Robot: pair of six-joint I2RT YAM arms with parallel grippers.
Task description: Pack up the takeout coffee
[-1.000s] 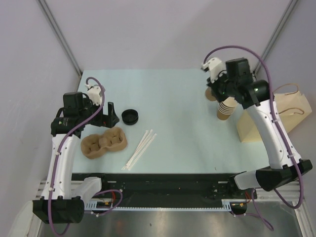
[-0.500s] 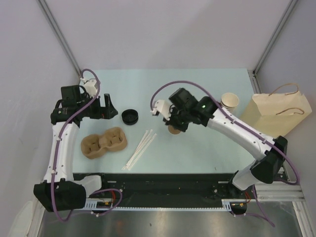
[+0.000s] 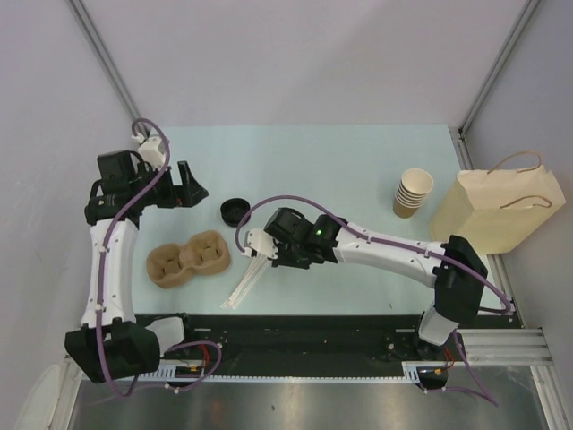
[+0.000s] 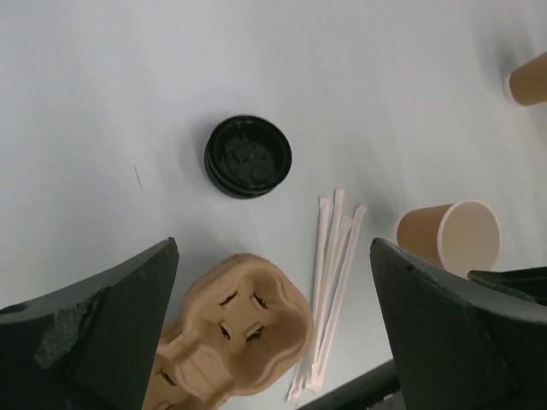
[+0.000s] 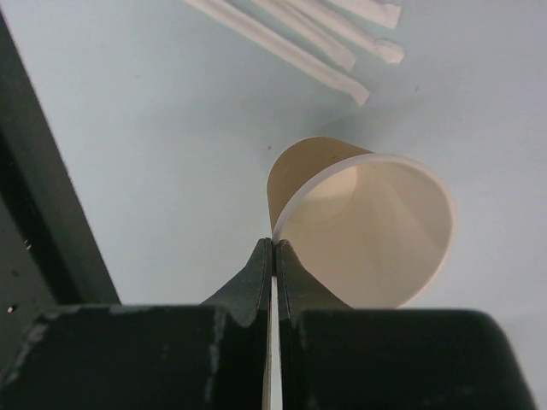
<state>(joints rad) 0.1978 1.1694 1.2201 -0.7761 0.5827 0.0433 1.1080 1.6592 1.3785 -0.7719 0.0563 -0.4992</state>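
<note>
While the right gripper [image 5: 273,249] is pinching the pale rim of a small, open-topped brown kraft paper cup [image 5: 376,231] with its fingers pressed together on the cup wall, the cup is tilting, its mouth turned toward the wrist camera. It is low over the pale blue table [image 3: 340,161], near the front edge; whether its base is touching the surface cannot be told. Thin white paper-wrapped straws [image 3: 252,269] are lying just beside the cup, on its left. A round black plastic lid [image 4: 248,156] is resting apart from the cup, farther back and to the left. A moulded brown pulp cup carrier [image 3: 190,258] is sitting left of the straws. The left gripper [image 3: 190,184] is hovering behind the carrier with its jaws standing wide apart, holding nothing. A stack of tan paper cups [image 3: 413,193] and a tan paper bag with handles [image 3: 497,210] are standing at the right side.
</note>
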